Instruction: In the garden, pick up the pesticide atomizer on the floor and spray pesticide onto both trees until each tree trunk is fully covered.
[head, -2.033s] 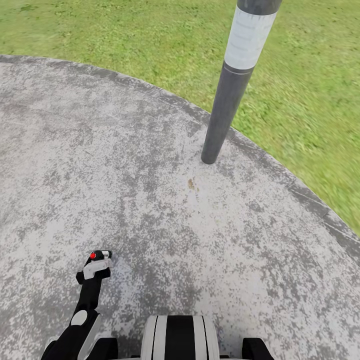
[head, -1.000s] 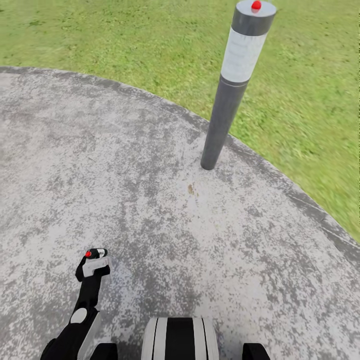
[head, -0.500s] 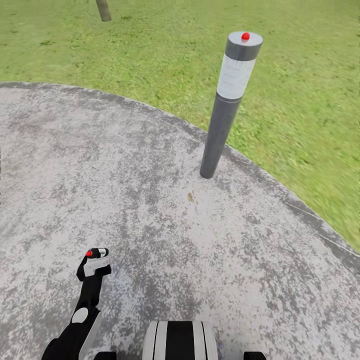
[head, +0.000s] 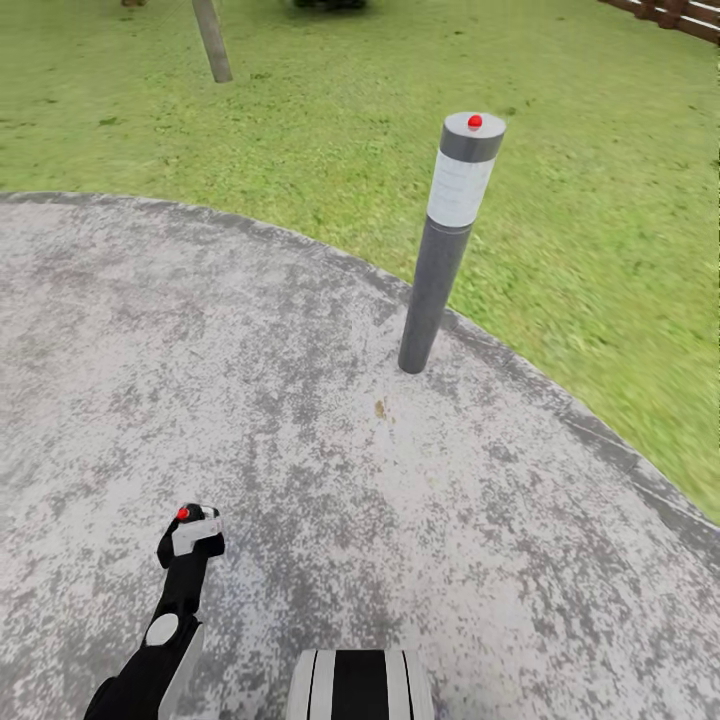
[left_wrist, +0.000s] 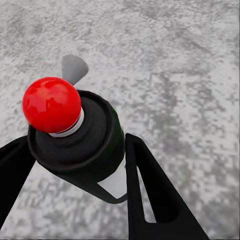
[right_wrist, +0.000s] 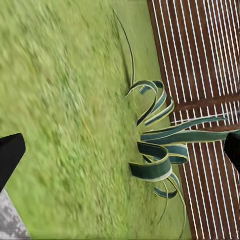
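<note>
My left hand (left_wrist: 75, 165) is clamping the pesticide atomizer (left_wrist: 75, 135), fingers on either side, carrying it low over the floor (head: 300, 420) so it's ready to spray. Beyond it, the lamp post (head: 440, 250) is standing at the paving's edge; a trunk (head: 212, 40) is rising farther off on the grass (head: 300, 130). My right hand's (right_wrist: 120, 150) fingers are standing wide apart, empty.

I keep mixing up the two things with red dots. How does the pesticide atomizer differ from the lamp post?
The pesticide atomizer is small and held between the left gripper fingers; the lamp post is tall and stands alone on the patio edge. The atomizer has a dark body with a pale label; the post is a grey column with a white band. Both carry a red spot on top.
</note>
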